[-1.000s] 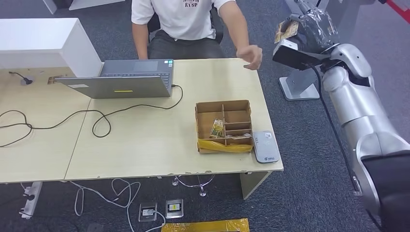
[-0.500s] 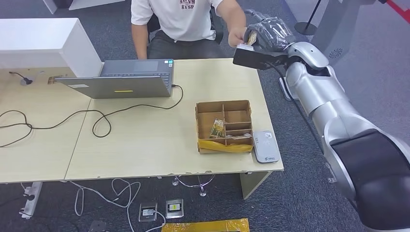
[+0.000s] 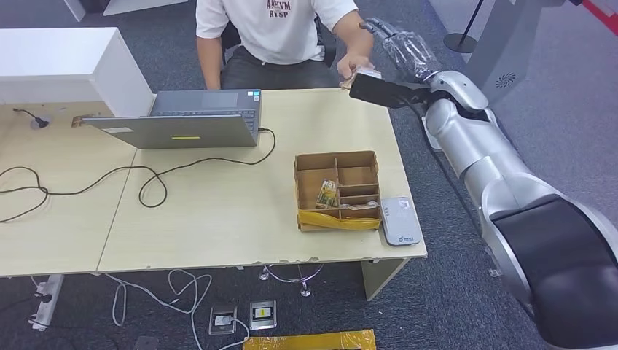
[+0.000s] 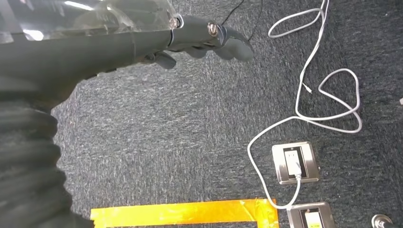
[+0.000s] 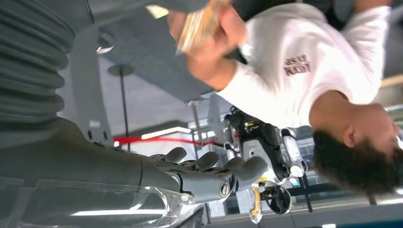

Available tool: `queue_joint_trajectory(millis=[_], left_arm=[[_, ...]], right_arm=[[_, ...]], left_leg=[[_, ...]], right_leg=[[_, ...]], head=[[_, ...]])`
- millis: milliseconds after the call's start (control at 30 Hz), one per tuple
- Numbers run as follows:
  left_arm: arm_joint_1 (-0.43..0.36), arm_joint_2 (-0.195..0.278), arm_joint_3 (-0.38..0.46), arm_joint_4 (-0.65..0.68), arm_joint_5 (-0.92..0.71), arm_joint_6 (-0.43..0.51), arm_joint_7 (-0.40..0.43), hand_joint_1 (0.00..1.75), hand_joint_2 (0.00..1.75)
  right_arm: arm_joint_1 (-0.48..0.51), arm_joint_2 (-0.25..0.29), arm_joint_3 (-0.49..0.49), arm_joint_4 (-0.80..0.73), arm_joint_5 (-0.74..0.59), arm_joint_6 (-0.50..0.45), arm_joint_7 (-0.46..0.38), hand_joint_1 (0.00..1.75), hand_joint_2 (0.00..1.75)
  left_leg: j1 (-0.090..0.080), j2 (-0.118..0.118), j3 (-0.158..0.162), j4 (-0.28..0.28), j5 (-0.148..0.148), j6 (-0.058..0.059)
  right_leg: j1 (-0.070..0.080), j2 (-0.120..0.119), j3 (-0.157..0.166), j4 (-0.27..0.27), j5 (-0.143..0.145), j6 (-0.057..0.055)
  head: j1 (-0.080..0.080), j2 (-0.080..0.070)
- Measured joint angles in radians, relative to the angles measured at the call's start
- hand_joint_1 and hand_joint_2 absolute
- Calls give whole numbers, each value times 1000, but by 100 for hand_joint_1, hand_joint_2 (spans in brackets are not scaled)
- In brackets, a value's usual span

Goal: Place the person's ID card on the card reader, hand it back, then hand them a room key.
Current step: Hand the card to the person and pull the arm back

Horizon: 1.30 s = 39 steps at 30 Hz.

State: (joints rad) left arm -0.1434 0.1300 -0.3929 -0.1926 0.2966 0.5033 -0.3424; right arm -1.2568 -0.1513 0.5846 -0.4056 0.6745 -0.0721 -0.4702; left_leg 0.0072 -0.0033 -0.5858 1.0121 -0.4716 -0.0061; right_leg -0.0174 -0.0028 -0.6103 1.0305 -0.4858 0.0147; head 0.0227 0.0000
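At the far right corner of the pale wooden desk (image 3: 218, 211), the right hand (image 3: 397, 44), wrapped in clear plastic, is raised with its fingers spread and nothing in them. Just beside it the seated person's hand (image 3: 355, 64) holds a small yellowish card (image 3: 348, 73); in the right wrist view that card (image 5: 199, 23) is blurred and partly cut off, so its print cannot be read. On the desk's near right corner lies the flat grey card reader (image 3: 400, 220), touching the brown cardboard divider box (image 3: 337, 188), whose small contents are hard to make out. The left hand (image 4: 199, 40) hangs over dark carpet, fingers loosely extended, holding nothing. A grey laptop (image 3: 182, 120) sits at the desk's far edge.
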Motion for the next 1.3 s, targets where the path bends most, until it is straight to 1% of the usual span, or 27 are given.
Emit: queue_joint_trajectory(millis=[67, 133, 233, 333, 433, 567, 833, 1200, 1300], left_arm=[[2, -1, 0, 0, 5, 7, -2, 0, 0], [4, -1, 0, 0, 9, 12, -4, 0, 0], [7, -1, 0, 0, 14, 18, -4, 0, 0], [7, -1, 0, 1, 20, 20, -5, 0, 0], [9, -1, 0, 1, 27, 23, -5, 0, 0], [10, 1, 0, 1, 30, 30, -5, 0, 0], [11, 3, -6, 1, 40, 36, -5, 0, 0], [11, 12, -17, 1, 46, 34, -4, 0, 0], [11, 14, -17, 1, 46, 34, 0, 0, 0]], right_arm=[[0, -1, -25, -1, -118, 42, -21, 0, 175], [2, -3, -63, -11, -273, 112, -33, 0, 175], [24, -14, -133, -63, -463, 196, -25, 0, 175], [77, -39, -178, -148, -560, 216, 17, 0, 175], [160, -71, -210, -258, -629, 212, 76, 0, 175], [277, -110, -240, -395, -672, 192, 135, 0, 175], [485, -166, -284, -624, -693, 187, 227, 0, 175], [704, -249, -328, -858, -663, 277, 358, 0, 175], [752, -272, -335, -903, -611, 298, 378, 0, 175]], left_leg=[[0, 0, 0, 0, 0, 0], [0, 0, 0, 0, 0, 0], [0, 0, 0, 0, 0, 0], [0, 0, 1, 0, 0, 0], [0, 0, 2, 0, 0, 0], [0, 0, 2, 0, -1, 0], [0, 1, 2, 0, -1, 0], [0, 0, 2, 0, -2, 0], [0, 0, 2, 0, -2, 0]], right_leg=[[0, 0, 0, 0, 0, 0], [0, 0, 0, 0, 0, 0], [0, 0, 0, 0, 0, 0], [0, 0, 1, -1, 0, 0], [0, 0, 2, -1, 0, 0], [0, 0, 2, -1, 0, 0], [0, 0, 2, -1, 0, 0], [0, 0, 2, -2, 0, 0], [0, 0, 2, -2, 0, 0]], head=[[0, 0], [0, 0], [0, 0], [0, 0], [0, 0], [0, 0], [0, 0], [0, 0], [0, 0]])
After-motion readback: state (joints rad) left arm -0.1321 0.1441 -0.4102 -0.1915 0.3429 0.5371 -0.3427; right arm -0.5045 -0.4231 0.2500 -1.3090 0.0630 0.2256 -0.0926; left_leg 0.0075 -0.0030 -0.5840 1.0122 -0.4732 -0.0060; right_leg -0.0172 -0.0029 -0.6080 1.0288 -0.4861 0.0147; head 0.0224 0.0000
